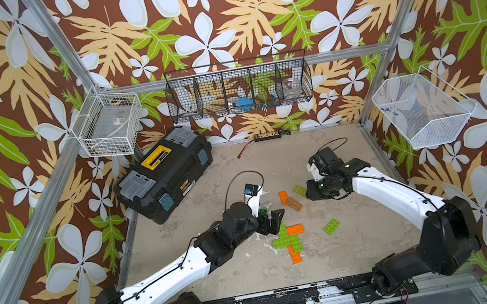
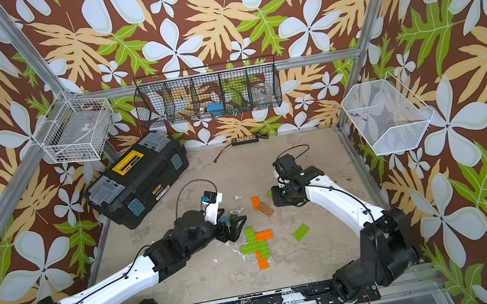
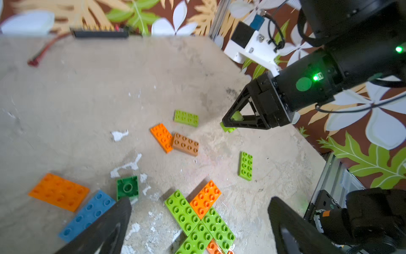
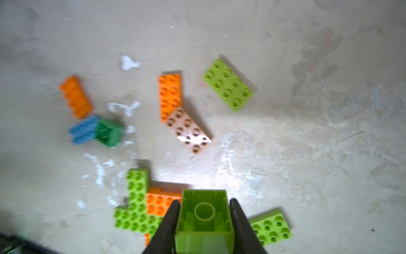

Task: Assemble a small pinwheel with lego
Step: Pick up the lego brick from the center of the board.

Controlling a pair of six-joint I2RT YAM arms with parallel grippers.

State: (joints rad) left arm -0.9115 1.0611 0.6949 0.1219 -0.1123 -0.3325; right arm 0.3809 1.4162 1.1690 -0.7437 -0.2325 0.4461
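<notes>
In both top views the lego cross (image 1: 288, 240), built of lime and orange plates, lies flat near the middle of the table (image 1: 223, 274). From it, a loose lime plate (image 1: 332, 226) sits at three o'clock, well apart. An orange plate (image 1: 283, 197) and a tan plate (image 1: 294, 203) lie touching at twelve. My left gripper (image 1: 272, 221) hovers at eleven o'clock, just beside a dark green square (image 1: 263, 213), and a blue plate (image 2: 223, 220) shows next to that in a top view. My right gripper (image 1: 310, 191) is at one o'clock, beside a second lime plate (image 1: 299, 189). A black toolbox (image 1: 168, 176) stands at ten o'clock by the wall.

On the left wrist camera my left fingers (image 3: 105, 226) stand spread wide, gripping nothing. One tip is right at the dark green square, which lies hollow side up. The blue plate and a big orange plate (image 3: 59, 192) lie just beside it. Across the table the right gripper pinches a lime block (image 3: 228, 128).

The right wrist camera is blurred, but I see the right fingers (image 4: 169, 224) pressed on both sides of the lime block, its hollow underside facing the lens. The cross shows behind it.
</notes>
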